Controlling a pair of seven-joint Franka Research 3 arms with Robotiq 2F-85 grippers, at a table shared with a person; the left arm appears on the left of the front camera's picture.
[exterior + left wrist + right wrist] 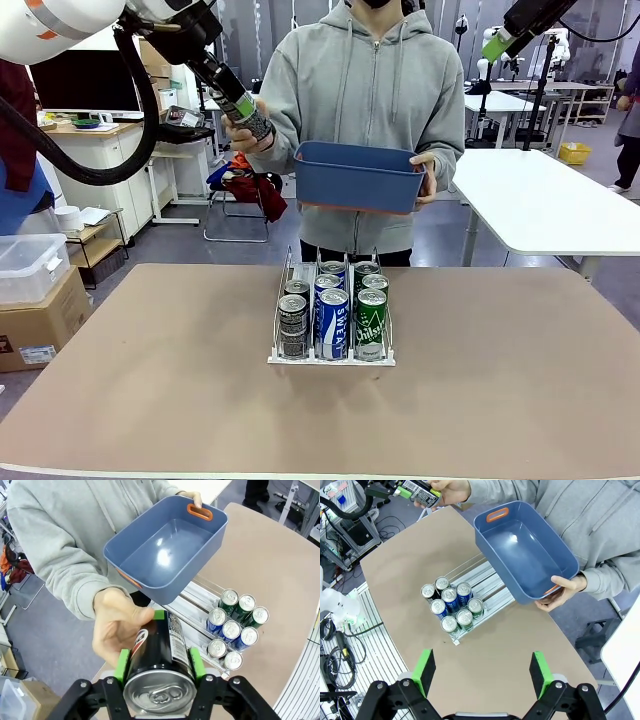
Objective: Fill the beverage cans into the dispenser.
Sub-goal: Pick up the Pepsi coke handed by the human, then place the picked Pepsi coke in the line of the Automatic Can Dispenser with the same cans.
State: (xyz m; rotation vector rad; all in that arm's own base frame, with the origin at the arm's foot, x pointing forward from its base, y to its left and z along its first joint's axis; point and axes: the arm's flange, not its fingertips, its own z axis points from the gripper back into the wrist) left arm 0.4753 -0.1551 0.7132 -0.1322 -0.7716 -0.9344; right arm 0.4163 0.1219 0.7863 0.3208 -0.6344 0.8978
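White lettering "SWEAT" running vertically on front blue can (333, 322) in dispenser (331, 357), frame centre. Front green can's white lettering partly readable; other can labels unreadable.

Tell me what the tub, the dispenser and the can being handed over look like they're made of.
Blue tub: likely moulded plastic, a glossy glare spot inside. Dispenser: seemingly thin metal wire dividers on a white, probably plastic, base. Dark can in the left hand: metal, brushed silver top with pull tab.

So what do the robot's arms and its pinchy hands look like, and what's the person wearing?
The left arm is white with an orange mark and a thick black cable. Both grippers, left gripper and right gripper, are black with bright green pads on two fingers. The person's sleeves belong to a light grey zip-up hoodie.
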